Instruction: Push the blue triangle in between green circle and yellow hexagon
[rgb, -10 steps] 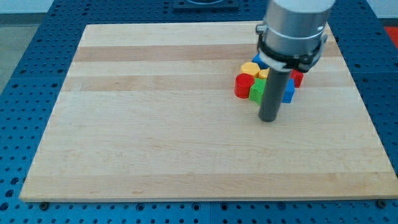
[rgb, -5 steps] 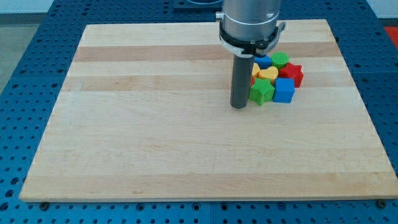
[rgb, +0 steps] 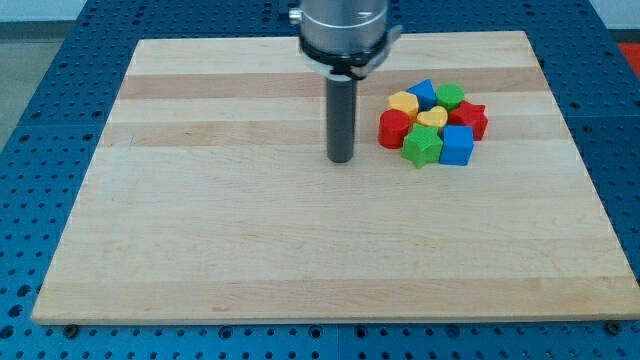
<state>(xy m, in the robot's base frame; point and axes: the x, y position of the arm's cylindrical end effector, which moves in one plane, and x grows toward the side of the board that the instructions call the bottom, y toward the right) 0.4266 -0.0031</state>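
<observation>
A tight cluster of blocks sits at the board's upper right. The blue triangle (rgb: 423, 93) lies at its top, between the yellow hexagon (rgb: 402, 102) on its left and the green circle (rgb: 451, 96) on its right, touching both. My tip (rgb: 341, 159) rests on the board to the left of the cluster, a short gap away from the red block (rgb: 394, 128), touching no block.
The cluster also holds a yellow heart (rgb: 432, 118), a red star (rgb: 468, 118), a green star (rgb: 421, 146) and a blue cube (rgb: 457, 145). The wooden board (rgb: 200, 200) lies on a blue perforated table.
My tip has slid left, from the cluster's lower edge to a spot left of the red block. The blocks it hid now show.
</observation>
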